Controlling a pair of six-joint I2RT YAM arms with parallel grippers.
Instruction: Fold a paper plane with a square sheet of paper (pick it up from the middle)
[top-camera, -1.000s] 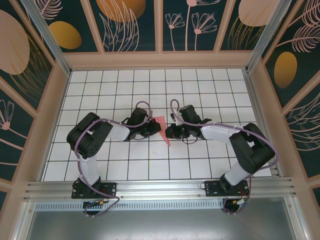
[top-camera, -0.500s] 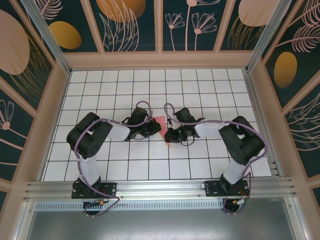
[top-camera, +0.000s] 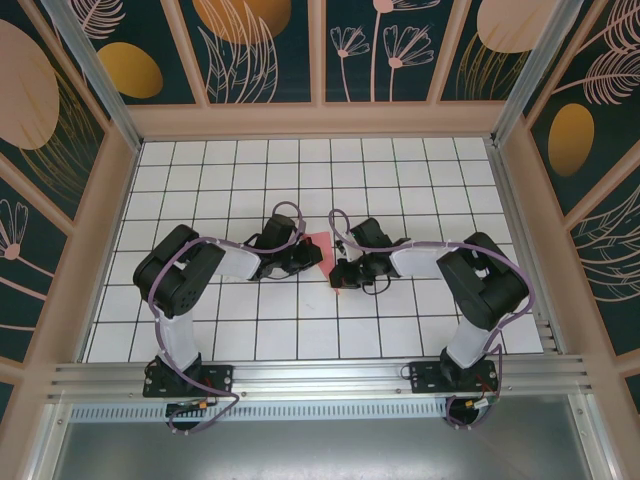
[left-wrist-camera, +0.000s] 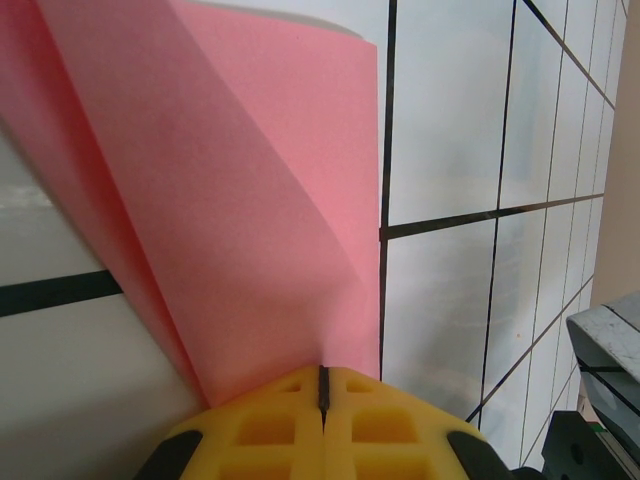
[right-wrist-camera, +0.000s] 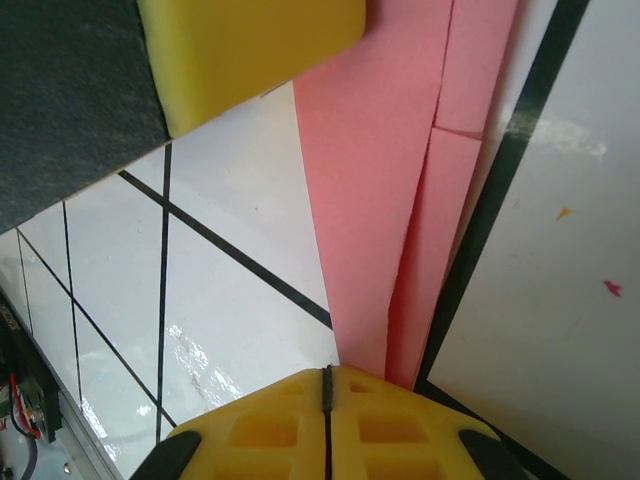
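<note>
The pink sheet of paper (top-camera: 315, 243), folded over on itself in layers, is seen near the middle of the white gridded table (top-camera: 200, 180), between the two arms. One end is clamped in the left gripper (left-wrist-camera: 322, 385), whose yellow pads are pressed together on it. A creased, layered end lies under the closed tips of the right gripper (right-wrist-camera: 326, 385)
</note>
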